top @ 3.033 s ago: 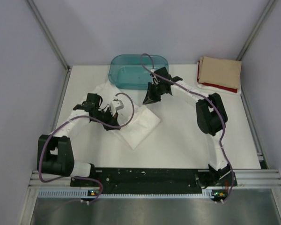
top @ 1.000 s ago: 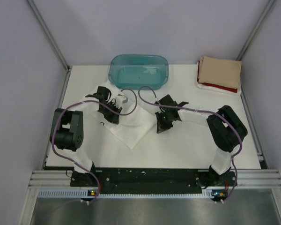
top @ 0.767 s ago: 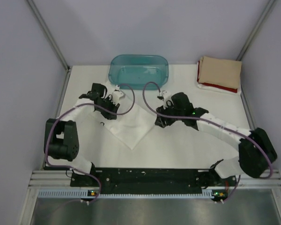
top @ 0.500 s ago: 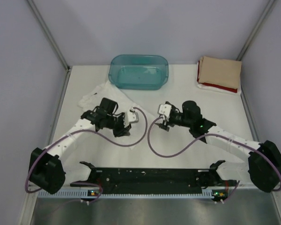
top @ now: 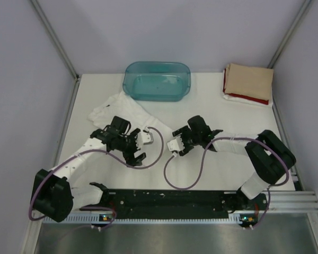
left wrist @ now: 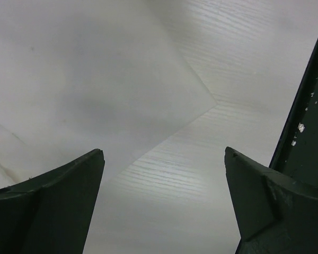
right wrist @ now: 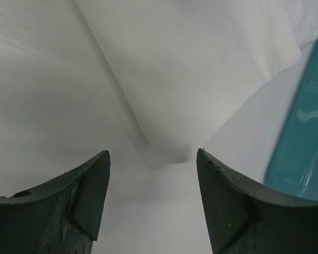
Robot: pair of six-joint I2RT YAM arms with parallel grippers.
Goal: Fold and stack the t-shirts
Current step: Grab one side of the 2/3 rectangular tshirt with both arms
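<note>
Left gripper (left wrist: 164,153) gapes wide, right gripper (right wrist: 152,152) half-parted, both empty over the white tee's (top: 116,108) near corners, seemingly lined up to pinch for a fold.

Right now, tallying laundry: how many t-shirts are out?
4: a white t-shirt lying left of centre, a tan t-shirt atop a red t-shirt and another white one in the far right corner; more may hide beneath.

White t-shirt (top: 118,107) soft matt cloth; tub (top: 157,82) glossy translucent teal plastic.
</note>
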